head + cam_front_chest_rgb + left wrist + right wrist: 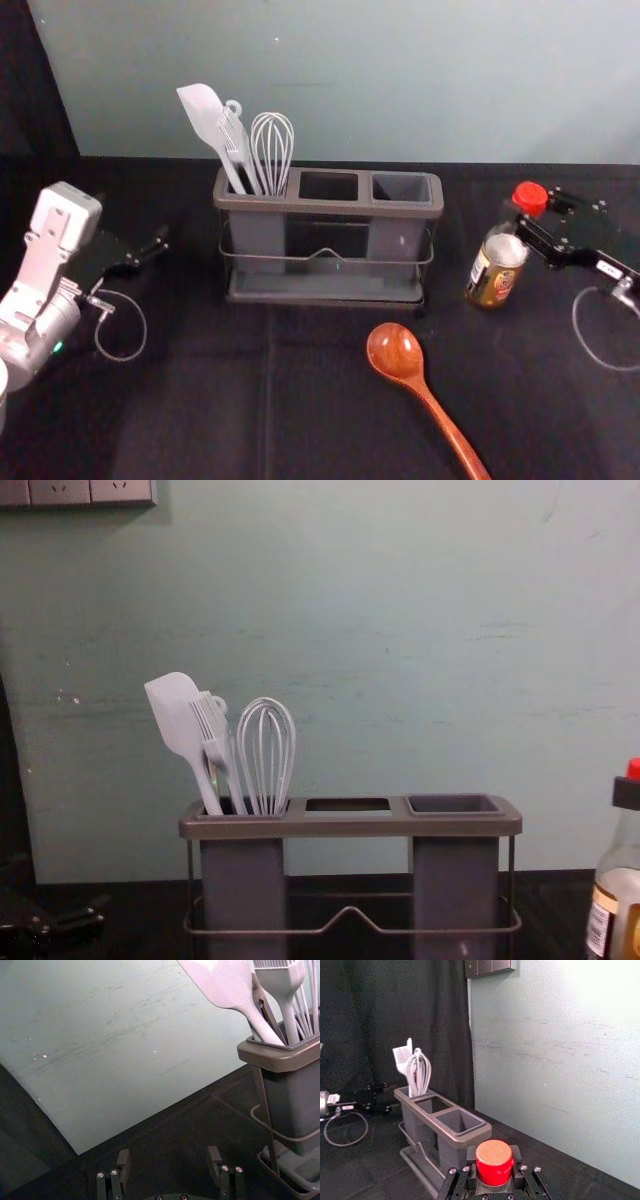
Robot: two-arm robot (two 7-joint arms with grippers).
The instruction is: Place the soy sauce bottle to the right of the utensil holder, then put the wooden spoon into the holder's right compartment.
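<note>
Head view: right gripper (535, 218) clasping soy sauce bottle (499, 270) by neck, right of utensil holder (330, 207); wooden spoon (396, 350) lying in front of holder; left gripper (150, 252) idling left of holder.
Left wrist view: jaws standing wide.
Right wrist view: jaws squeezing bottle beneath red cap (494, 1161).
Chest view: spatula (180, 720) leaning in left compartment.
</note>
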